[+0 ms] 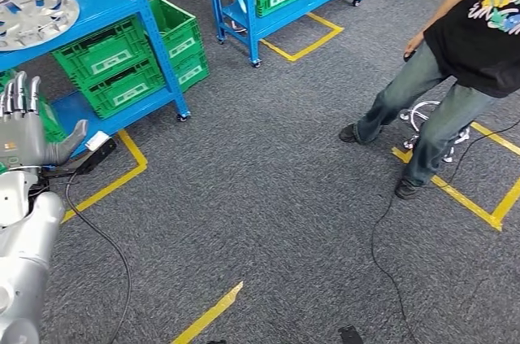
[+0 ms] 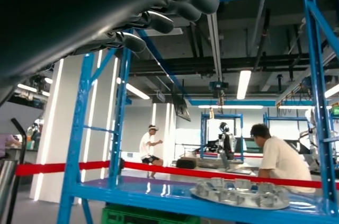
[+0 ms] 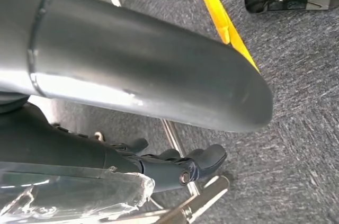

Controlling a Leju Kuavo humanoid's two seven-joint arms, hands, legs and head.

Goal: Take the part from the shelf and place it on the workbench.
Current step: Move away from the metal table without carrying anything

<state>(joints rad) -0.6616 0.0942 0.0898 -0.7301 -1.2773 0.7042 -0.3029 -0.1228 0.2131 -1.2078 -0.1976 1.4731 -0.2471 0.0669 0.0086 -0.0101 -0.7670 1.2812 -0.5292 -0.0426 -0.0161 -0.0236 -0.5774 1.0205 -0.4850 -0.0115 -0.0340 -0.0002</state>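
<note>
Blue shelf [image 1: 140, 27]; green crates [image 1: 110, 63]; silver part [image 1: 33, 17]; grey carpet [image 1: 263, 189], yellow tape lines [image 1: 303, 39].

Industrial workshop or robot test hall, by the look of it; blue steel shelving racks [image 1: 161, 51] on castors, loaded with green plastic crates [image 1: 116, 63]; grey carpet floor [image 1: 263, 189] marked off in yellow tape lines [image 1: 306, 45]; black cables [image 1: 101, 238] trailing loose across it; round metal part [image 2: 240, 193] lying on a blue shelf; red barrier tape [image 2: 207, 172] strung across the bay; exposed ceiling ducts and strip lights [image 2: 243, 83] overhead; what seems another humanoid robot [image 2: 225, 144] in the background, too distant to be sure; people [image 2: 279, 160] working nearby.
</note>
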